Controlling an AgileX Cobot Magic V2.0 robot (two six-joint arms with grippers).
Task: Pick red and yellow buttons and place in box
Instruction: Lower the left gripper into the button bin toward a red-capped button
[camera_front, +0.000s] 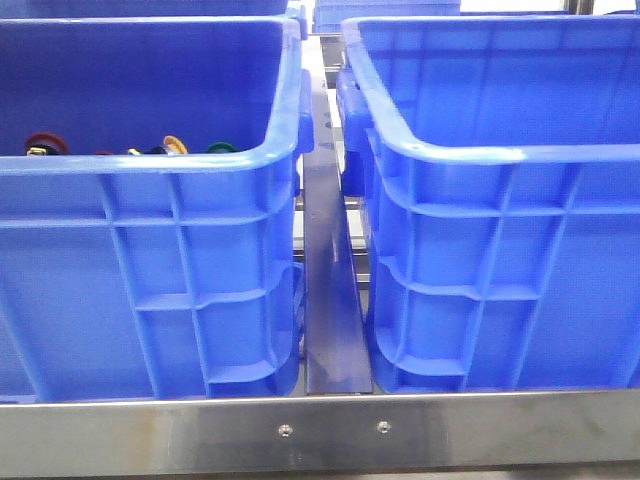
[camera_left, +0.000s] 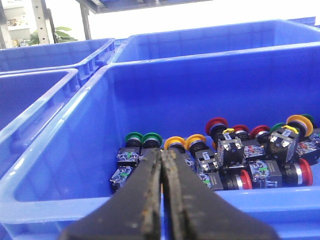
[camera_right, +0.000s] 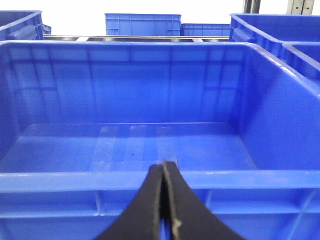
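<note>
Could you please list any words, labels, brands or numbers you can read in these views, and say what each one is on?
No text can be read in any view.
Buttons in the left crate: pale labels on the black bodies, too small and blurred to read.
Right crate: bare blue walls; clear tape strips on its floor carry no print.
Steel rail: two screws only, no marking.

Two blue crates stand side by side before me on a metal shelf (camera_front: 330, 430). The left crate (camera_front: 150, 290) holds push buttons along its near wall: I see a red cap (camera_front: 42, 142), a yellow cap (camera_front: 176, 144) and a green cap (camera_front: 222, 148) just above the rim. The right crate (camera_front: 500, 280) shows only its walls. A steel divider strip (camera_front: 332, 300) runs between them.
</note>
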